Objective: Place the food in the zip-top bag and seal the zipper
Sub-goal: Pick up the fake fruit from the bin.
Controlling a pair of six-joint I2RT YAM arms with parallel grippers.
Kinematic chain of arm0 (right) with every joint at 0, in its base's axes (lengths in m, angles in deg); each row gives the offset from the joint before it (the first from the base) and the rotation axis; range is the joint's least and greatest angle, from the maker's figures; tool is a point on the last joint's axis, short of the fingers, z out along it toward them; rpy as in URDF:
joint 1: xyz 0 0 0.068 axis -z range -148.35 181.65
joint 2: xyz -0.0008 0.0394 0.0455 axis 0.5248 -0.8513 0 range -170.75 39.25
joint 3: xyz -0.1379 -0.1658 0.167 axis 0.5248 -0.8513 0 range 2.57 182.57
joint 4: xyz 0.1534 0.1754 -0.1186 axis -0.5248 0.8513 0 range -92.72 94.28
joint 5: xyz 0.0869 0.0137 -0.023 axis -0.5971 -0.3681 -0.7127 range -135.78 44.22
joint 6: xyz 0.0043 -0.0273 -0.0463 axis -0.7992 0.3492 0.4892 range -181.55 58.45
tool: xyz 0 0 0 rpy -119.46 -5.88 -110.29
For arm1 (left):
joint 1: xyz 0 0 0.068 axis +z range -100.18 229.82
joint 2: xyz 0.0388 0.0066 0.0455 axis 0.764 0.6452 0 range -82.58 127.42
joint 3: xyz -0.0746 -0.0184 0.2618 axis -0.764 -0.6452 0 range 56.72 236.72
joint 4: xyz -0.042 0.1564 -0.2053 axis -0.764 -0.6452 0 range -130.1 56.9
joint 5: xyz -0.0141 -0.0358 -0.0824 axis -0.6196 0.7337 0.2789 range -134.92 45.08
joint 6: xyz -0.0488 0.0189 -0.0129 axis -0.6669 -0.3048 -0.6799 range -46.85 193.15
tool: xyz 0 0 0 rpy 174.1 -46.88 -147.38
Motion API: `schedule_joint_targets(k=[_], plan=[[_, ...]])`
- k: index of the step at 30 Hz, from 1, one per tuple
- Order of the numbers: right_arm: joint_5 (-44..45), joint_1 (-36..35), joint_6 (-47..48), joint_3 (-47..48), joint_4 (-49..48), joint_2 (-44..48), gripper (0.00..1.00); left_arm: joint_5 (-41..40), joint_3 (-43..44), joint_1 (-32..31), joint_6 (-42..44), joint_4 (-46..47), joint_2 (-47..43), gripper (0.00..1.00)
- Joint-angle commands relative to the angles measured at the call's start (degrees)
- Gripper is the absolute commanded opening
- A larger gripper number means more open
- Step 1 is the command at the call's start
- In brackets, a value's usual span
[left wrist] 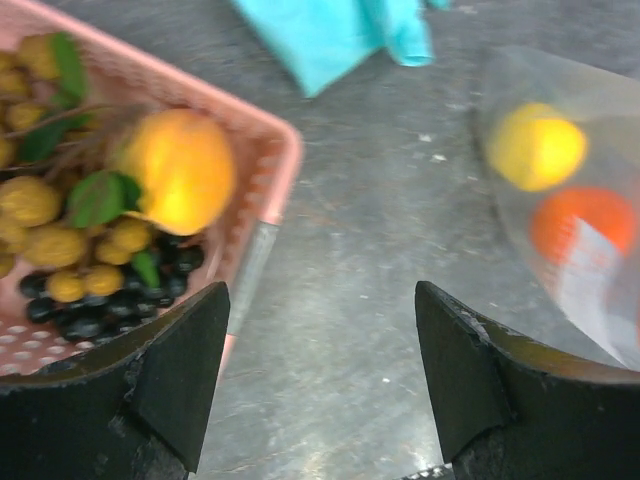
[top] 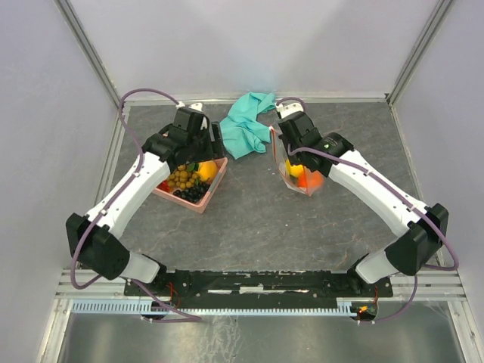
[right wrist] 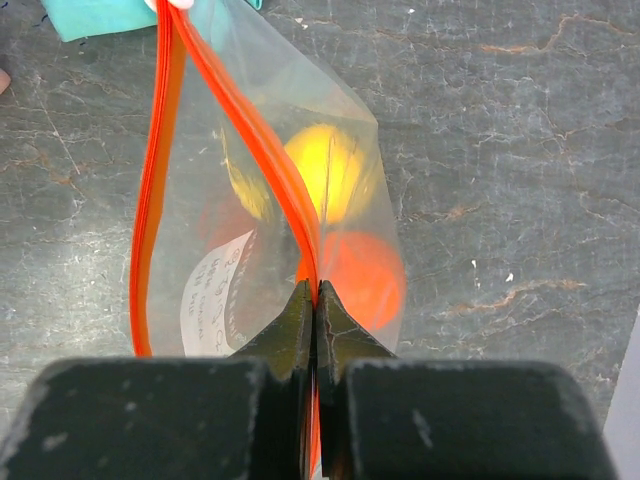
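The clear zip-top bag point(top: 302, 175) stands on the table at right centre, its mouth open. A yellow fruit point(right wrist: 325, 170) and an orange fruit point(right wrist: 365, 275) lie inside it. My right gripper point(right wrist: 316, 290) is shut on the bag's red-orange zipper point(right wrist: 240, 110) and holds one side of the mouth up. The pink basket point(top: 219, 175) holds a yellow-orange fruit point(left wrist: 180, 170), brown berries with green leaves point(left wrist: 50, 220) and dark berries point(left wrist: 110, 300). My left gripper point(left wrist: 320, 370) is open and empty, above the basket's back right corner.
A teal cloth point(top: 246, 121) lies at the back between the two arms; it also shows in the left wrist view point(left wrist: 340, 30). A white paper label point(right wrist: 215, 290) shows through the bag. Metal frame rails run round the dark stone-patterned table.
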Motion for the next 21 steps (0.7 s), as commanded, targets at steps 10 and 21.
schedule_joint_targets(k=[10, 21], plan=[[-0.95, 0.39, -1.90, -1.62, -3.53, 2.09, 0.01, -1.16, 4.06, 6.98, 9.78, -0.15, 14.56, 0.84], [-2.48, 0.70, -2.44, -1.87, -3.72, 1.38, 0.01, -2.74, 8.79, 9.38, 14.69, -1.76, 23.81, 0.86]])
